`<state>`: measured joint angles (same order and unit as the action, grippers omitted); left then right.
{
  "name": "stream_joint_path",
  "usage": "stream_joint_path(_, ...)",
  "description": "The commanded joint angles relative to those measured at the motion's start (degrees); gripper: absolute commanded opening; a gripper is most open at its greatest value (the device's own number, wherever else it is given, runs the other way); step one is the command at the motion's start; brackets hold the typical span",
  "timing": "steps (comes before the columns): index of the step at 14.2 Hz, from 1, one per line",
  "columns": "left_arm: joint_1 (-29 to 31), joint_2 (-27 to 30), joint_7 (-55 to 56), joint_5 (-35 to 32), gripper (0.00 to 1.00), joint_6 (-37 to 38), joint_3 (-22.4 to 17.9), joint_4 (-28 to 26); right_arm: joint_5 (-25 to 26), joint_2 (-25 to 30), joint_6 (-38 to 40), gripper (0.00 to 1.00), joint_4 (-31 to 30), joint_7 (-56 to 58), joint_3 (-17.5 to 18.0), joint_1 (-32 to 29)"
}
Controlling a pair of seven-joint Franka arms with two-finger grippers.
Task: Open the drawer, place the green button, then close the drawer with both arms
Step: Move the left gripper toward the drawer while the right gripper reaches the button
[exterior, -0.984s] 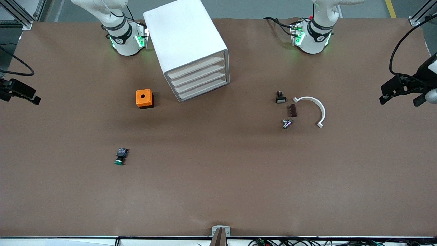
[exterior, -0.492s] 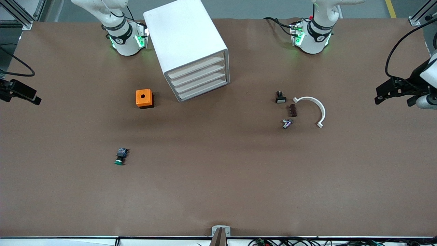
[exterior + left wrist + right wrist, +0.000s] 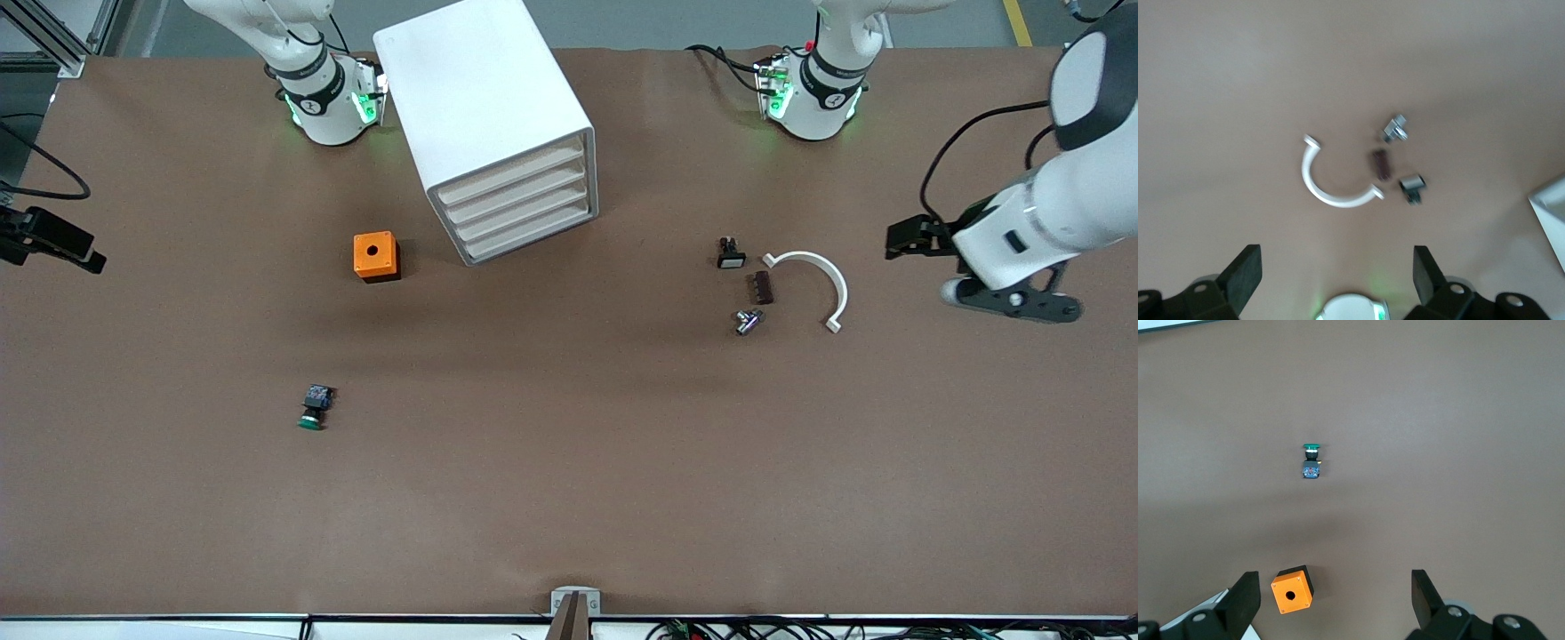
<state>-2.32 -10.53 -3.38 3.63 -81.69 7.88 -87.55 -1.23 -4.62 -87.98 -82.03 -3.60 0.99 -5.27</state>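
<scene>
You have the left gripper (image 3: 1331, 280) spread, empty, over bare table at the left arm's end. Right gripper (image 3: 1331, 600) likewise spread, waiting. Button (image 3: 313, 408) lies nearer the camera than the orange cube (image 3: 375, 256). Drawer (image 3: 526, 218) shut.

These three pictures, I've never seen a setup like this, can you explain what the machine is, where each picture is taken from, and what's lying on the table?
Two white robot arms work at a brown table. The big picture looks down from a high camera facing them; the other two come from cameras on each arm's wrist.

The left gripper hangs open over a white curved piece and three small parts. The right gripper, also open, waits at the table's edge, holding nothing.

On the table stand a white cabinet with its drawer shut, and an orange cube beside it. The green button lies nearer the front camera than the cube.
</scene>
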Motion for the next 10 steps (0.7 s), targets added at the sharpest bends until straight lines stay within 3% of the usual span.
stream_joint_path(1,0.0,-3.3,-1.0,1.7,1.00,3.0,2.0,1.0,1.1,-0.6,0.3,1.00,1.3,0.4,0.4,-0.3)
stream_joint_path(5,0.0,-5.6,-5.9,3.0,1.00,2.9,5.6,1.2,1.3,-0.6,0.3,1.00,1.3,0.4,0.4,-0.3)
stream_joint_path(10,-0.6,-12.1,-7.8,14.8,1.00,-4.2,10.3,0.5,1.4,-4.0,0.3,1.00,1.2,0.3,0.4,-0.3)
